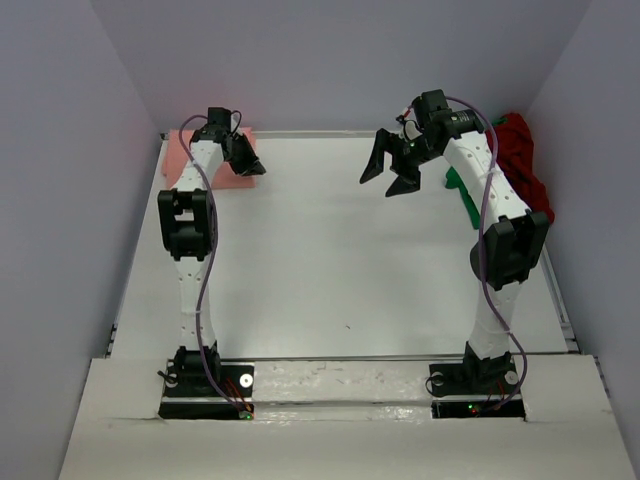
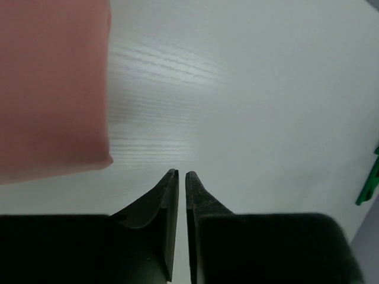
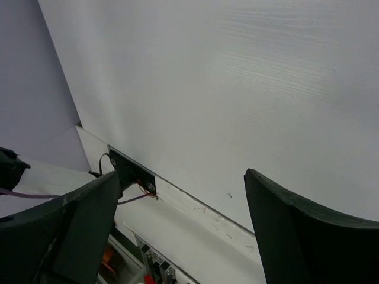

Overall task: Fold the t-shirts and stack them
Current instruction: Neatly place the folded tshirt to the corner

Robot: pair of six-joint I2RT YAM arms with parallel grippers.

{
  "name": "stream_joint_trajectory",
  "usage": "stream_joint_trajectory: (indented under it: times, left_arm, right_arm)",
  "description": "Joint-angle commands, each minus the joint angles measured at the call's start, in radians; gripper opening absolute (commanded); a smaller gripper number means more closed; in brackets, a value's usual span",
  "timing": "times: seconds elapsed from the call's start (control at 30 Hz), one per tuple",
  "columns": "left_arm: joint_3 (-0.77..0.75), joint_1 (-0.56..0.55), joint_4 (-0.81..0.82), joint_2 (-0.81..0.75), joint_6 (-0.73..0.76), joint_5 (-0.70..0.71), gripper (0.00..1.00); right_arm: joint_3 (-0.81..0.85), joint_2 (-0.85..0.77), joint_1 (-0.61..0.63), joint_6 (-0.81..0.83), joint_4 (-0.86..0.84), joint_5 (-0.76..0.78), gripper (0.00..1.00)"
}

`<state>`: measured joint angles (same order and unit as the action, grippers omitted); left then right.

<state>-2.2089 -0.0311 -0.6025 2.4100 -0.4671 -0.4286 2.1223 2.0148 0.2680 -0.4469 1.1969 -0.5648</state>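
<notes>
Three cloth t-shirts are in view, all at the far side of the white desk (image 1: 330, 270). The salmon-pink short-sleeved shirt (image 1: 178, 165) lies in the desk's far left corner as a flat, straight-edged shape, so I judge it is already folded. The bright green shirt (image 1: 463, 198) & the dark red shirt (image 1: 520, 155) are crumpled together at the desk's far right edge. The red one is closer to the far right corner and partly hidden by the right arm.

The left claw (image 2: 182, 177) hovers low over the desk near the far left corner. Its fingers are closed to a thin slit w/ nothing between them. The right claw (image 3: 182, 176) is spread wide, holds nothing, and hangs over the desk's far right part, touching no cloth.

Step in hand, as I judge: fetch the next shirt, prob. the green one, because it sticks out furthest onto the desk. To do it well:
- Lower the open claw on one free edge only, e.g. hem or shoulder, not into the heap; otherwise red cloth can come with it.
- Pinch one layer and pull slowly toward the desk's centre, where both arms reach.
- Then the left claw should open & take the opposite corner, so the cloth spreads flat before any fold.

Creases made now give a bad stack later.
</notes>
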Motion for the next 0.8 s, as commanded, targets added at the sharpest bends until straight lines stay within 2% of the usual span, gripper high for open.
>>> stream_joint_trajectory:
  times: [0.0,0.03,0.07,0.1,0.13,0.17,0.37,0.53,0.77]
  left_arm:
    - [-0.008,-0.015,-0.011,-0.09,0.045,0.049,0.33]
    - [0.011,-0.021,-0.016,-0.119,0.05,0.094,0.45]
    - [0.064,-0.027,-0.013,-0.149,0.054,0.138,0.7]
    - [0.092,-0.03,-0.007,-0.211,0.064,0.222,0.84]
    - [0.127,-0.036,0.009,-0.244,0.073,0.244,0.96]
    - [0.191,-0.038,0.039,-0.271,0.082,0.267,0.99]
    - [0.331,-0.049,0.081,-0.428,0.064,0.312,0.99]
    - [0.374,-0.059,0.075,-0.5,0.054,0.353,0.99]
    - [0.359,-0.059,0.038,-0.509,0.061,0.384,0.99]
  right_arm:
    - [0.037,-0.033,-0.003,0.017,-0.013,0.014,0.91]
    - [0.036,-0.039,-0.003,0.019,-0.014,0.019,0.91]
    - [0.031,-0.042,-0.003,0.02,-0.02,0.028,0.91]
    - [0.018,-0.054,-0.003,0.023,-0.032,0.031,0.91]
    - [0.013,-0.057,-0.003,0.025,-0.04,0.032,0.92]
    - [0.011,-0.06,-0.003,0.03,-0.043,0.037,0.92]
    - [0.001,-0.076,-0.003,0.054,-0.071,0.072,0.93]
    - [-0.053,-0.119,-0.003,0.059,-0.157,0.043,0.93]
    - [-0.116,-0.183,-0.003,0.068,-0.229,0.013,0.93]
